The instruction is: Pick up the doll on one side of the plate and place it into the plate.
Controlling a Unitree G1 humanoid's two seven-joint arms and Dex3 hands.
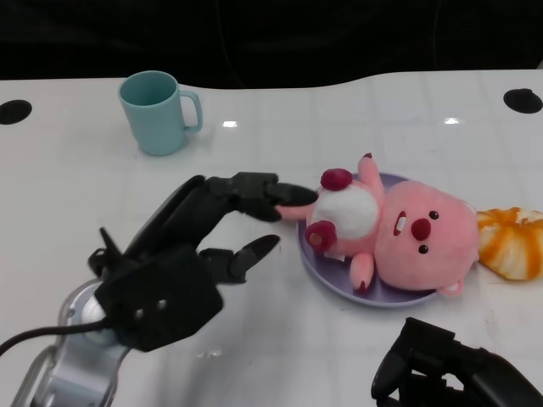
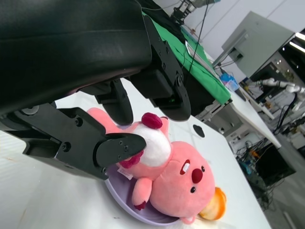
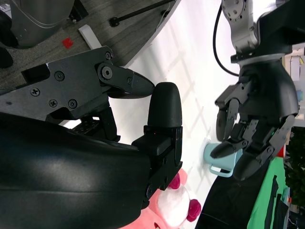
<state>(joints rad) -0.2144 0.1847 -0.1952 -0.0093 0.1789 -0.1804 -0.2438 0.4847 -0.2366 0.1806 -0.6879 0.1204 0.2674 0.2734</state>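
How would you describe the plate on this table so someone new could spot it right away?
On the white table, look right of centre, ahead of the left hand. The plate lies under a pink doll. It is flat and lilac, unlike the tall teal mug and the orange toy beside it.

A teal mug [image 1: 158,111] stands far back on the white table [image 1: 339,119], an orange plush [image 1: 512,241] at its right edge.

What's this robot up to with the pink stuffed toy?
It is putting a pink plush doll into a purple plate. The doll already lies in the plate, and the left hand has its fingertips at the doll's tail, though I cannot tell if it grips. The right hand waits low, holding nothing. A teal mug and an orange toy sit nearby.
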